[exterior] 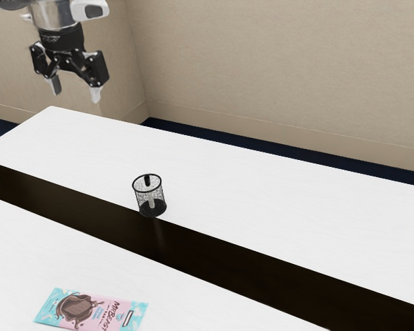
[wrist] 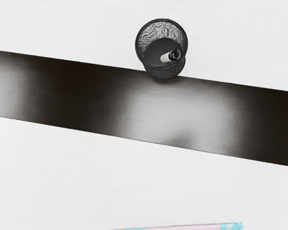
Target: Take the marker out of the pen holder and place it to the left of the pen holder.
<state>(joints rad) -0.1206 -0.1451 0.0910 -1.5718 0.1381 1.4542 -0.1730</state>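
So, starting at the exterior view's left, I have my black two-finger gripper (exterior: 76, 89) up in the air, above the level of the tabletop and well apart from the pen holder. Its fingers stand wide apart, with nothing between them.

Next along, near the exterior view's lower edge, a flat pink and light-blue wrapper (exterior: 91, 309) printed with a brown chocolate picture and lettering lies on the white tabletop (exterior: 262, 196). A glossy dark-brown band (exterior: 221, 252) runs across that surface, and the wrapper lies on one side of it.

Farther right, across the band from the wrapper, I see the round black wire-mesh pen holder (exterior: 150, 196) standing upright, its base right by the band's edge. The marker, with a white barrel and a black upper end (exterior: 148, 181), is inside it. From my wrist camera I look down through the holder's open mouth and see the marker leaning, its black end near the rim.
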